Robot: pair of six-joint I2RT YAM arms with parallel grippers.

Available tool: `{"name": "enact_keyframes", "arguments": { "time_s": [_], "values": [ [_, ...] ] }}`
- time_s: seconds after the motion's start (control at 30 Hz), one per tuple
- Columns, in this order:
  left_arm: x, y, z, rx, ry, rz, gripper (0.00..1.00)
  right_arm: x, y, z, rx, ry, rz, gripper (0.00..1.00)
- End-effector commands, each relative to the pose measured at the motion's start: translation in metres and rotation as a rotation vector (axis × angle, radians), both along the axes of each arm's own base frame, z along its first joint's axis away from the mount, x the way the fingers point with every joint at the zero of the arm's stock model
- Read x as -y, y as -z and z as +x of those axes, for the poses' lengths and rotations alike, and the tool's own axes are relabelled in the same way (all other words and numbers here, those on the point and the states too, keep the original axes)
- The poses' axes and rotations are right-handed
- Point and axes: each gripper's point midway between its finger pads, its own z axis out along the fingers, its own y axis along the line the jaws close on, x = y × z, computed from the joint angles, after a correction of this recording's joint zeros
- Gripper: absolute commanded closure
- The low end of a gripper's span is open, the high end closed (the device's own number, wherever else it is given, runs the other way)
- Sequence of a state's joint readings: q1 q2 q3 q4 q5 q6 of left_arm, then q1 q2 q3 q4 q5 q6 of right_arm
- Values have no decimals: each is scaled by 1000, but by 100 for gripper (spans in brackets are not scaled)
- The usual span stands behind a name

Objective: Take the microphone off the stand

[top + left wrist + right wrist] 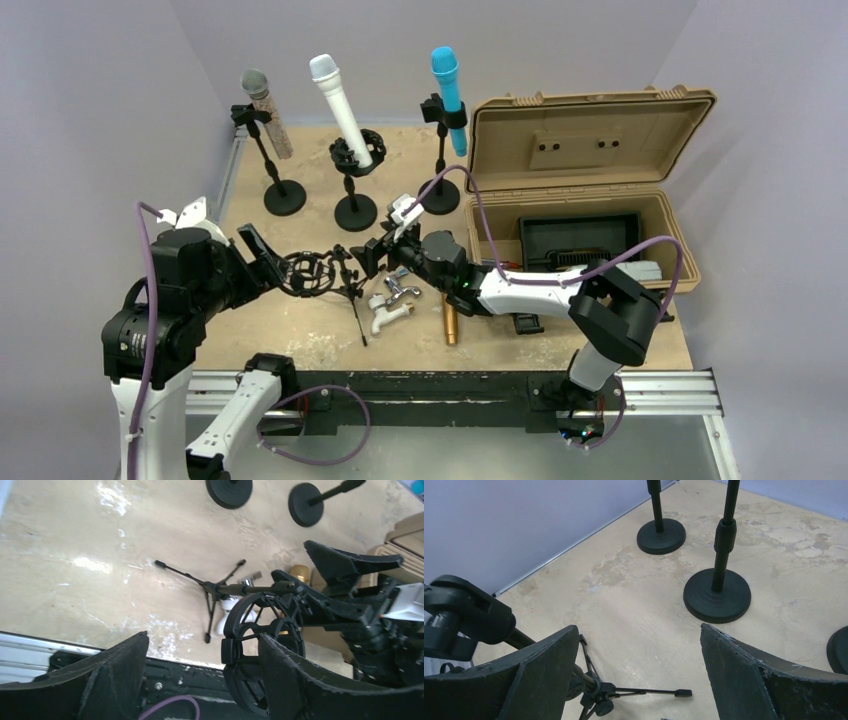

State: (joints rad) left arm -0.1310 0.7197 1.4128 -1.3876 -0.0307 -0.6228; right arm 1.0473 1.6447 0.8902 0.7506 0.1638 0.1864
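Both grippers stand wide open. The left gripper's (272, 264) matte black fingers flank the ribbed black shock-mount ring (250, 630) of the tripod stand (348, 285), whose stem runs left-right at frame centre. The gold cylindrical microphone (450, 325) lies on the worn beige table (300, 340), its axis near-far, lower right of the right gripper (380, 245).

The left arm (180, 275) bends out from its base and points rightward, and the left gripper (202, 645) has its jaws parted. The right arm (530, 290) stretches leftward, forearm low. The right gripper (639, 630) faces the left one, jaws spread wide, near it but apart.
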Motion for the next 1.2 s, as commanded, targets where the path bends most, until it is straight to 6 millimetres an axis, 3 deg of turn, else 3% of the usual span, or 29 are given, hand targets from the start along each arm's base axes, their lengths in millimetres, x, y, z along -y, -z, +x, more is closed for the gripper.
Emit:
{"name": "enact_keyframes", "arguments": {
  "time_s": [0.0,0.2,0.37,0.57,0.67,0.8,0.97,1.17],
  "values": [
    [-19,-16,5,84,-28,109,17,-8,-19,-1,-24,-18,11,11],
    [-10,-39,8,237,66,121,10,-3,-6,-20,-111,-86,-51,11],
    [-4,-56,5,319,141,147,1,-4,-15,-40,-119,-218,-64,10],
    [17,-48,10,326,236,81,1,-25,-26,-74,-135,-523,-22,15],
    [27,-41,13,325,281,53,1,-33,-26,-73,-153,-570,-21,21],
    [24,-39,14,342,294,88,1,-34,-22,-69,-149,-606,-43,24],
    [26,-42,19,377,308,95,1,-35,3,-64,-164,-600,-118,26],
    [30,-49,28,453,311,85,0,-40,17,-45,-187,-507,-137,27]
  ]
}}
